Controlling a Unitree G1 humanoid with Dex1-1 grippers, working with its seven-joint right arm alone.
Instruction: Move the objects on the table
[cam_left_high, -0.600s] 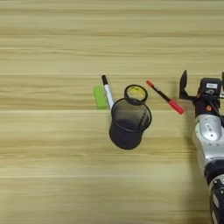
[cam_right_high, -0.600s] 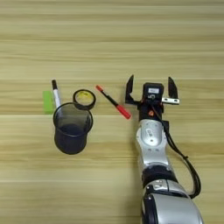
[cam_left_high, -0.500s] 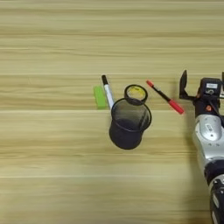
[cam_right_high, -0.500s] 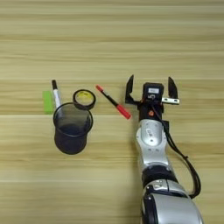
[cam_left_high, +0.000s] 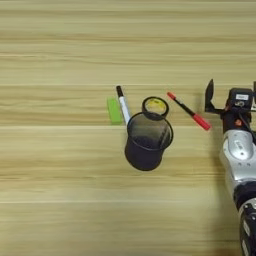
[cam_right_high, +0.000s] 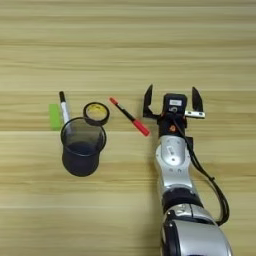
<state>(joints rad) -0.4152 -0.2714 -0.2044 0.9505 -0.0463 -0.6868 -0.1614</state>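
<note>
My right arm (cam_right_high: 172, 165) rises from the bottom edge of the right eye view, its silver forearm running nearly straight up the picture, with a black cable looping along its right side. The claw (cam_right_high: 171, 100) sits at its far end, both black fingers (cam_right_high: 148, 99) pointing away from me and spread wide apart, released, with nothing between them and nothing gripped. I take the pen cup (cam_right_high: 82, 146) as my landmark: it stands upright on the table (cam_right_high: 128, 50) with its open mouth facing up, dark inside. The red-capped pen (cam_right_high: 130, 116) lies to the right of the cup and a little farther from me, its long axis diagonal, the thin tip pointing up and left, the thick red cap down and right toward the claw. The cap end lies just beside the left finger; I cannot tell whether the two touch. The tape roll (cam_right_high: 96, 112) lies flat just beyond the cup's far rim, its yellow core showing. The marker (cam_right_high: 64, 106) lies beyond the cup's left side, its long axis nearly upright in the picture, leaning slightly, with the black cap at the far end. The green block (cam_right_high: 54, 116) lies just left of the marker, its long axis roughly parallel to it.
</note>
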